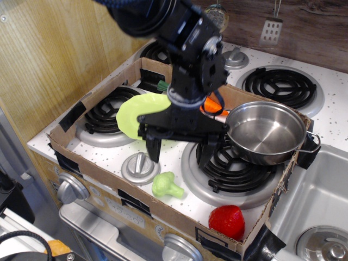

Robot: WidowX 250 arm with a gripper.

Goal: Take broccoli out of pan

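The light-green broccoli [166, 185] lies on its side on the white stove top inside the cardboard tray, near the front wall and outside the pan. The shiny steel pan [266, 132] sits empty on the right front burner, tilted against the tray's right side. My gripper [179, 151] hangs above the broccoli, a little behind it. Its two black fingers are spread wide apart and hold nothing.
A lime-green plate [140, 114] rests on the left burner. A red toy [227, 221] lies at the tray's front right corner. An orange piece [211, 104] is behind my arm. A burner knob [140, 165] sits left of the broccoli. The cardboard wall [144, 201] runs along the front. A sink [322, 206] is at right.
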